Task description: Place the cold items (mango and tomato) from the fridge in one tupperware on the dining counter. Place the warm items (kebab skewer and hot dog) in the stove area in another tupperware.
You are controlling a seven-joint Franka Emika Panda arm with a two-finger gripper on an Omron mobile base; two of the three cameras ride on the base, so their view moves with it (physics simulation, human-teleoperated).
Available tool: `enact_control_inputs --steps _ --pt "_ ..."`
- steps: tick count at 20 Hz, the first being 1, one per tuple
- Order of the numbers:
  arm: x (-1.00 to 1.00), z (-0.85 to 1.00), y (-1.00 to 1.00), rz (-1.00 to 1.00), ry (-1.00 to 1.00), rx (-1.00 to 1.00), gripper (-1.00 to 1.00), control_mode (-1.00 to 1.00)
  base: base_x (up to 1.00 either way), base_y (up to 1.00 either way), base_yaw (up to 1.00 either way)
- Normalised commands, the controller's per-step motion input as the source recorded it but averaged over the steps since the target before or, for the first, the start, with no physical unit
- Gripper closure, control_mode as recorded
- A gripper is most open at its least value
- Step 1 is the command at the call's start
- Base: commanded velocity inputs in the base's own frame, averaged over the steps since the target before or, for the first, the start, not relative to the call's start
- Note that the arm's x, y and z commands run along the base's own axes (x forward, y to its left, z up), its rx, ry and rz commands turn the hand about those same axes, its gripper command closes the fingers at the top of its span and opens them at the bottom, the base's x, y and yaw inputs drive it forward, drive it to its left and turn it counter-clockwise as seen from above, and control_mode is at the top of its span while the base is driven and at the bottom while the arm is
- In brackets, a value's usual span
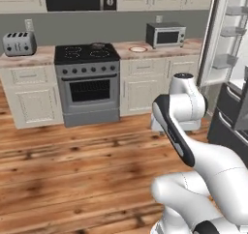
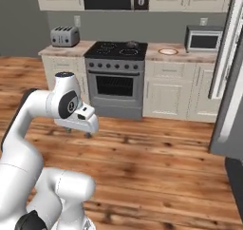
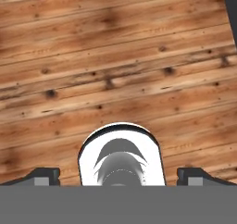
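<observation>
Though open, fridge [image 1: 231, 117] door [image 1: 215, 44] upright.

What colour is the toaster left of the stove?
Silver-grey toaster, clearest in the left base view, standing on the marbled counter.

Arm folded close over the base, elbow raised, forearm angled down. Hand points straight down. Gripper [image 3: 118, 176] jaws stand wide apart, nothing between them; fingertips [image 3: 42, 176] sit at the far sides of the hand view. In the right base view the gripper [image 2: 78, 132] hangs free, touching nothing.
</observation>
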Motion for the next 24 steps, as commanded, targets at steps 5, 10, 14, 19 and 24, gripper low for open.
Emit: enact_control_inputs --steps 5,10,14,19,24 --pt "0.0 0.0 0.0 0.0 0.0 0.0 -1.0 1.0 1.0 0.46 0.0" --pt "0.0 0.0 0.0 0.0 0.0 0.0 -1.0 1.0 1.0 0.47 0.0" --pt "0.0 0.0 0.0 0.0 0.0 0.0 -1.0 1.0 1.0 0.29 0.0" --pt "0.0 0.0 0.0 0.0 0.0 0.0 -1.0 1.0 1.0 0.01 0.0" --pt "0.0 0.0 0.0 0.0 0.0 0.0 -1.0 1.0 1.0 0.0 0.0"
